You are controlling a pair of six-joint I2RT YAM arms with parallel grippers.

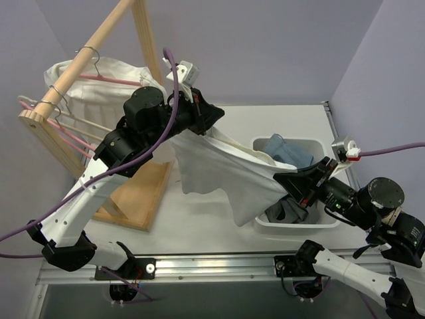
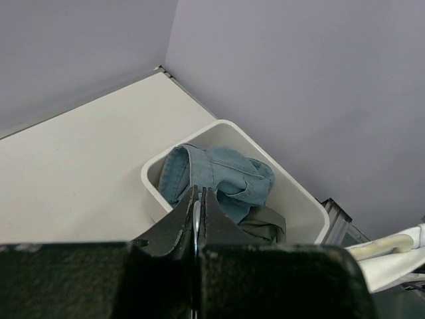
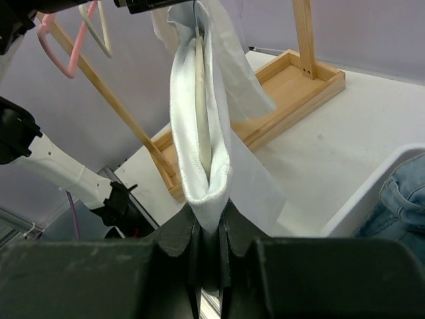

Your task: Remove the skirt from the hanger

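A dark grey crumpled cloth [image 1: 287,212] [image 2: 264,224], seemingly the skirt, lies in the white bin [image 1: 302,141] beside light blue denim [image 2: 219,173]. Pink hangers [image 1: 74,136] [image 3: 56,56] hang on the wooden rail. My left gripper [image 1: 212,116] [image 2: 197,193] is shut on a silver wire hook, holding a cream hanger [image 1: 242,147] [image 3: 201,100] in the air with a white shirt [image 1: 219,166] on it. My right gripper [image 1: 282,179] [image 3: 211,219] is shut on the shirt's ribbed edge, above the left side of the bin, stretching the cloth between both arms.
The wooden clothes rack [image 1: 86,56] stands at the left, its base tray [image 1: 139,193] on the table. More white cloth and hangers hang from its rail. The bin [image 2: 219,126] sits at the right, close to the table's back right corner and the purple walls.
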